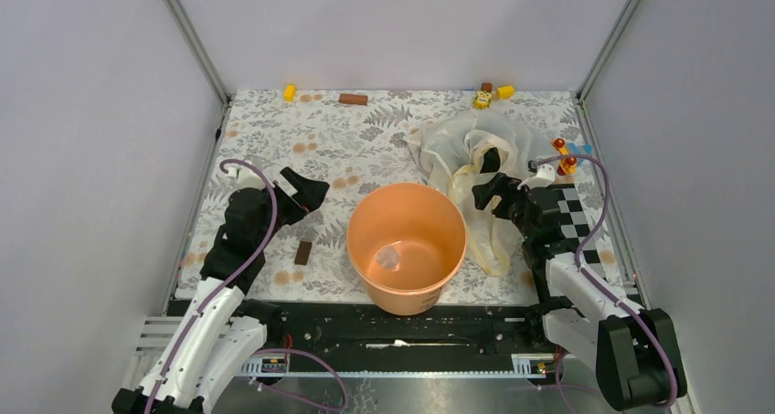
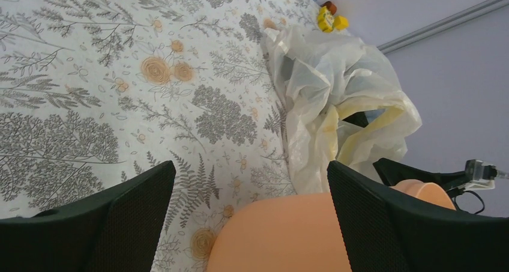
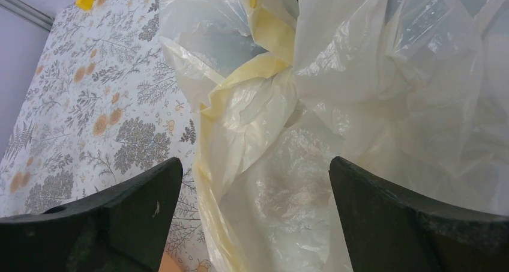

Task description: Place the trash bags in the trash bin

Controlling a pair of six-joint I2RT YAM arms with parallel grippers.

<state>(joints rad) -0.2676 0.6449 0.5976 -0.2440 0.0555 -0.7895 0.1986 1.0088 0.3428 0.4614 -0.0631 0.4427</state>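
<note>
The peach-orange trash bin [image 1: 407,242] stands upright at the table's near middle, with a small pale scrap on its floor. Its wall also shows in the left wrist view [image 2: 288,236]. The black trash bag is not clearly in view; a dark strip [image 1: 492,160] shows among the folds of the cream-white bag [image 1: 475,144], and I cannot tell what it is. My left gripper [image 1: 306,195] is open and empty, left of the bin, and points at its wall [image 2: 250,167]. My right gripper [image 1: 492,192] is open over the cream-white bag [image 3: 360,74], holding nothing [image 3: 256,164].
A brown block [image 1: 303,252] lies left of the bin. Small yellow and brown toys [image 1: 290,92] [image 1: 353,99] [image 1: 493,93] line the far edge. A red-orange toy [image 1: 564,155] and a checkerboard patch [image 1: 574,211] are at the right. Grey walls close in three sides.
</note>
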